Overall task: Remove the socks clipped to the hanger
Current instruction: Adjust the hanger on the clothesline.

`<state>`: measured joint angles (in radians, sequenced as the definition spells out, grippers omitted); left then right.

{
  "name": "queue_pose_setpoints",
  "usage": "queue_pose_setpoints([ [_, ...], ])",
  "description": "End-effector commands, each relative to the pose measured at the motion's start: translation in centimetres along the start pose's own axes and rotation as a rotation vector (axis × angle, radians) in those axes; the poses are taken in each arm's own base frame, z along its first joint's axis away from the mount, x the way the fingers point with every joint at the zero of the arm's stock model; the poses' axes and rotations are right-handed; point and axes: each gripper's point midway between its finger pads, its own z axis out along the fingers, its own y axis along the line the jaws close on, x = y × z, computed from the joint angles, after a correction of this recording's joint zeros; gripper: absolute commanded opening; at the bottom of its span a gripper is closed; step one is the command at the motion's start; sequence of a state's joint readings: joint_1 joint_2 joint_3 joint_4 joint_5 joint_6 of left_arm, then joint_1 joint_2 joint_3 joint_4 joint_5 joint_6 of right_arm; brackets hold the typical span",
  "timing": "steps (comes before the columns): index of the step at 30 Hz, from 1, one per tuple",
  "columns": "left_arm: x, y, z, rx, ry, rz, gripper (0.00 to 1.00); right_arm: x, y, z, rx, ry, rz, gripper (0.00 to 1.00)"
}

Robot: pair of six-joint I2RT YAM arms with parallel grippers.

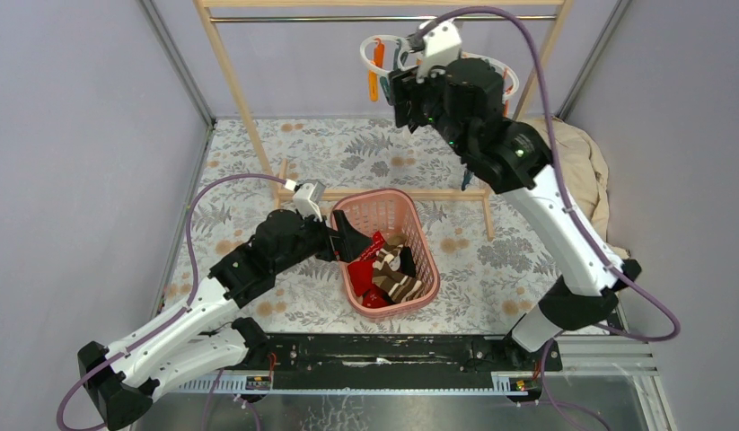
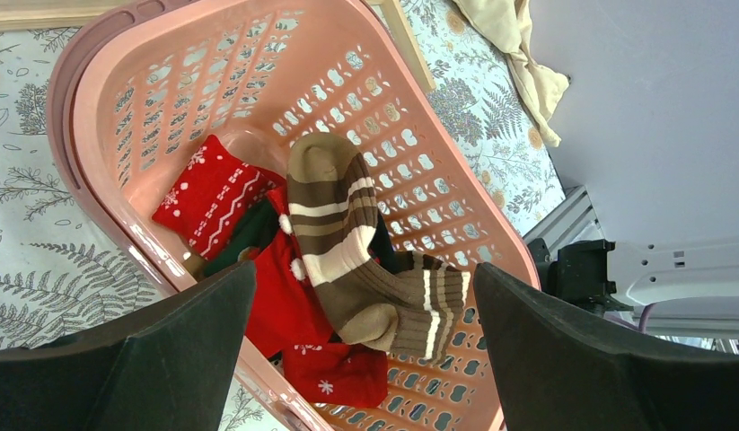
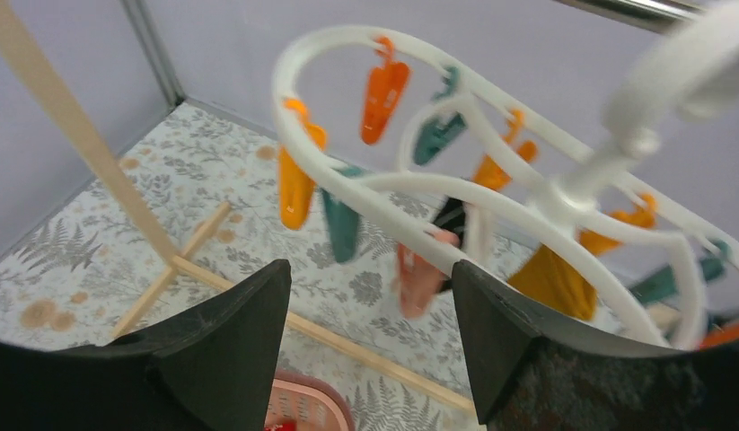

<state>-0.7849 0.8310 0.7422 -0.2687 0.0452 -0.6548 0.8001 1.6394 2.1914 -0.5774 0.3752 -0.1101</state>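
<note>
Hanger (image 3: pixel 491 202) just beyond right gripper (image 3: pixel 370 278), spread and empty, left gripper (image 2: pixel 365 274) wide over socks (image 2: pixel 334 224)

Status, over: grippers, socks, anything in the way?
Left gripper open, empty, over basket. Right gripper open at hanger, holding nothing. Socks in basket; mustard sock still on hanger. Nothing blocking seen.

The pink slotted plastic basket (image 1: pixel 383 214) sits mid-desk on the leaf-print desk (image 1: pixel 258 157), with a pile of red and brown-striped fabric socks (image 1: pixel 391 277) in its near end. The tall wooden rack (image 1: pixel 231 72) stands behind it. The white plastic oval hanger (image 3: pixel 563 196) hangs up there, right of centre, with a mustard fabric sock (image 3: pixel 554 280) under it. A beige cloth heap (image 1: pixel 585 162) lies far right.
</note>
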Motion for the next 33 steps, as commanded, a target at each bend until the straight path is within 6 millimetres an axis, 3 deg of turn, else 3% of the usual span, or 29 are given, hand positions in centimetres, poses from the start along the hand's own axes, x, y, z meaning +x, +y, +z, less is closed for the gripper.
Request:
queue_pose_setpoints([
  [1,-1.5,-1.5,-0.5,0.043,-0.034,0.025,0.99,-3.5,-6.6,-4.1,0.129,-0.125,0.129,0.73],
  [3,-1.6,-1.6,-0.5,0.045,-0.033,0.024,0.99,-2.8,-8.0,-4.3,0.159,-0.102,0.135,0.73],
  [9,-1.8,-1.8,-0.7,0.048,-0.035,0.017,0.99,-1.4,-9.3,-3.1,0.175,-0.040,0.143,0.74],
  [17,-1.7,-1.8,-1.1,0.046,-0.036,0.010,0.99,1.3,-14.6,-1.3,0.233,0.011,0.270,0.74],
  [28,-1.8,-1.6,-0.9,0.033,-0.032,0.017,0.99,4.7,-20.1,0.2,0.310,0.072,0.361,0.74],
  [30,-2.3,-1.8,-0.9,0.028,-0.044,0.026,0.99,4.7,-20.8,0.5,0.324,0.071,0.367,0.74],
  [33,-4.7,-2.7,-0.9,0.023,-0.092,0.066,0.99,4.4,-21.7,0.6,0.339,0.058,0.383,0.74],
])
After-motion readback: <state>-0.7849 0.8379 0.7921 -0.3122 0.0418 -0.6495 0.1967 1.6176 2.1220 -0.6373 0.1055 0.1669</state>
